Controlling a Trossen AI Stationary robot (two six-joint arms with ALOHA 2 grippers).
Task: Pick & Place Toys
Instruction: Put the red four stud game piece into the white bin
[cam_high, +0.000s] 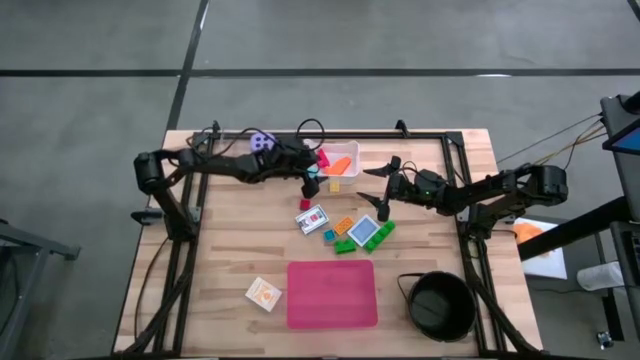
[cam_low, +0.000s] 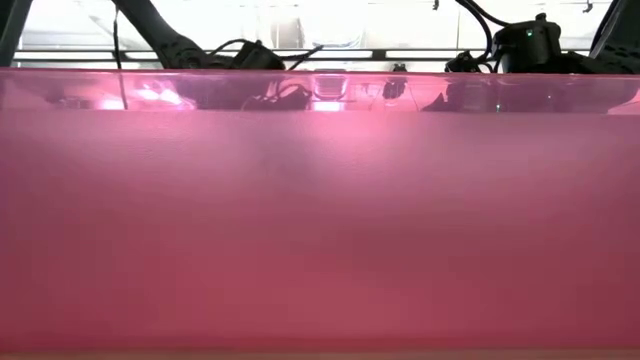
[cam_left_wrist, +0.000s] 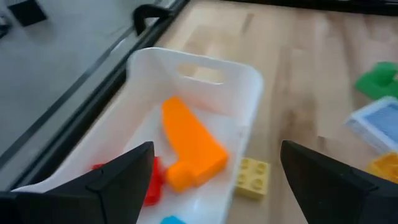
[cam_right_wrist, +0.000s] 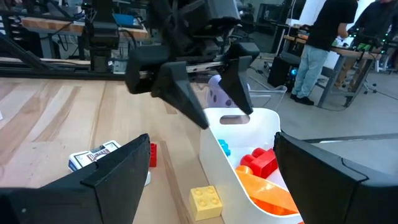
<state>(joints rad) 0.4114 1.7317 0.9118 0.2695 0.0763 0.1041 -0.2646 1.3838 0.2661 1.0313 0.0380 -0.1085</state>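
A white tub (cam_high: 343, 160) at the table's far middle holds an orange block (cam_left_wrist: 191, 148), a red block (cam_left_wrist: 152, 180) and a teal block (cam_left_wrist: 171, 219). A yellow block (cam_left_wrist: 252, 178) lies on the table against the tub's near side. The purple die (cam_high: 262, 142) lies left of the tub. A red block (cam_high: 304, 204), white card (cam_high: 313, 218), blue card (cam_high: 366, 233), orange block (cam_high: 344, 224), teal block (cam_high: 329, 236) and green blocks (cam_high: 345, 246) lie mid-table. An orange card (cam_high: 264, 292) lies near left. My left gripper (cam_high: 310, 183) is open and empty above the tub's near left corner. My right gripper (cam_high: 373, 188) is open and empty, right of the yellow block.
The large pink mat (cam_high: 331, 293) lies at the near middle and fills the low view (cam_low: 320, 220). A black round pot (cam_high: 440, 304) stands at the near right. A black frame rail (cam_high: 330, 134) runs along the far edge. People stand in the room beyond (cam_right_wrist: 323, 43).
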